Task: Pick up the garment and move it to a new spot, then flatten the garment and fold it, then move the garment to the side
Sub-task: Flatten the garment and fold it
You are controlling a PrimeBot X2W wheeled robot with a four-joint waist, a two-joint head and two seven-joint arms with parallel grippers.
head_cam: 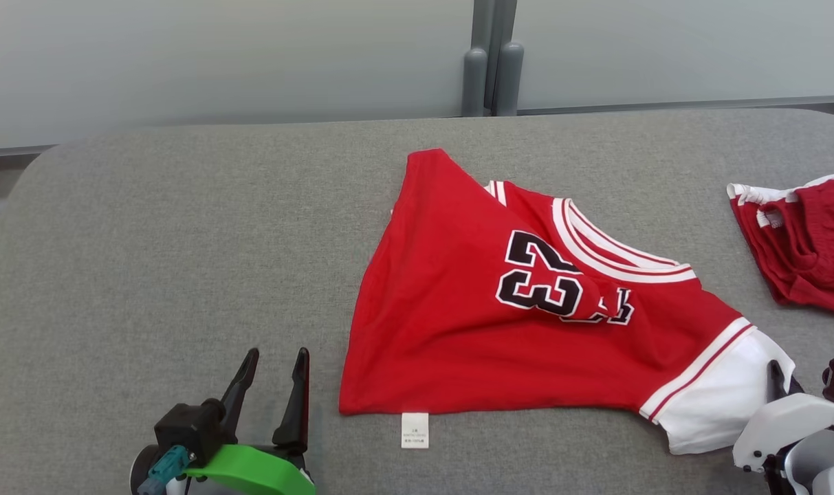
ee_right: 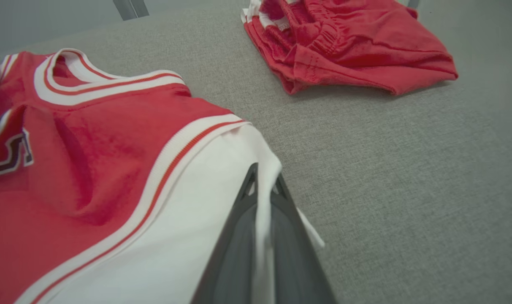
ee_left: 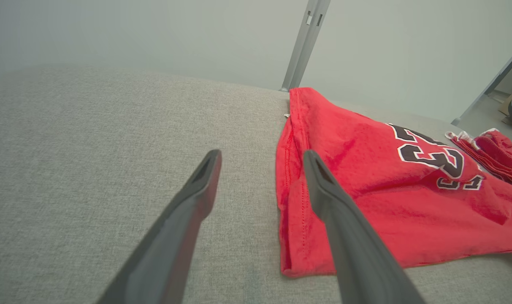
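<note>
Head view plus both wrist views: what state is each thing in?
Red number-23 basketball jersey: lying creased on the grey fabric table, not flat.
Left gripper: jaws open, empty, beside the jersey's hem corner.
Right gripper: jaws shut on the jersey's white sleeve.
Second red garment with white trim: bunched up, apart from the jersey.
White care label: flat on the table.

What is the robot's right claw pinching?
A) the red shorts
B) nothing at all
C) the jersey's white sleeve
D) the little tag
C: the right claw is shut on the white sleeve of the jersey, with white cloth squeezed between its fingers.
</note>
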